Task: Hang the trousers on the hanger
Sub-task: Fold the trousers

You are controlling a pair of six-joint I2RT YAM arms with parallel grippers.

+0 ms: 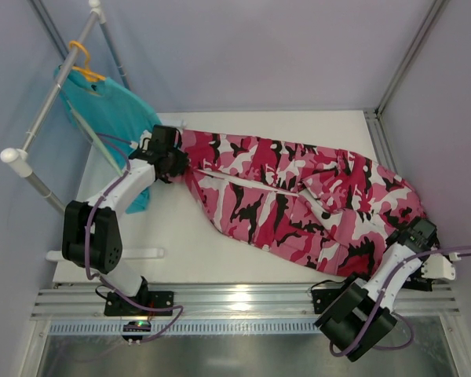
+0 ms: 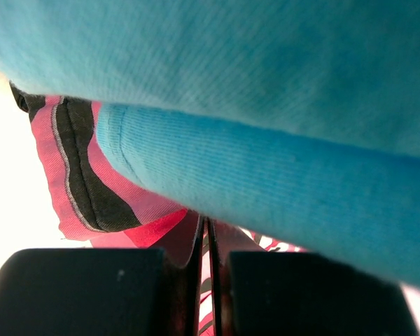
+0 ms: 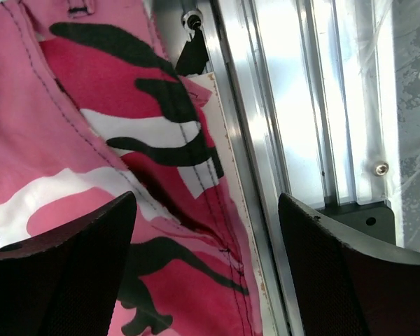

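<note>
The pink camouflage trousers (image 1: 298, 196) lie spread across the white table, from the back left to the front right. My left gripper (image 1: 175, 163) sits at their left end, shut on a fold of the cloth (image 2: 70, 168), with only a sliver of fabric between its fingers (image 2: 206, 231). My right gripper (image 1: 414, 232) hovers open over the trousers' right edge (image 3: 91, 105); one finger is above the cloth and the other above the metal rail, with nothing gripped (image 3: 206, 266). A thin pale rod of the hanger (image 1: 94, 140) crosses the teal garment at the left.
A teal garment (image 1: 110, 106) hangs from an orange hanger (image 1: 85, 63) on the white tube rack (image 1: 55, 102) at the back left, and it fills most of the left wrist view (image 2: 266, 105). Aluminium rails (image 1: 243, 302) run along the near and right table edges (image 3: 294, 105).
</note>
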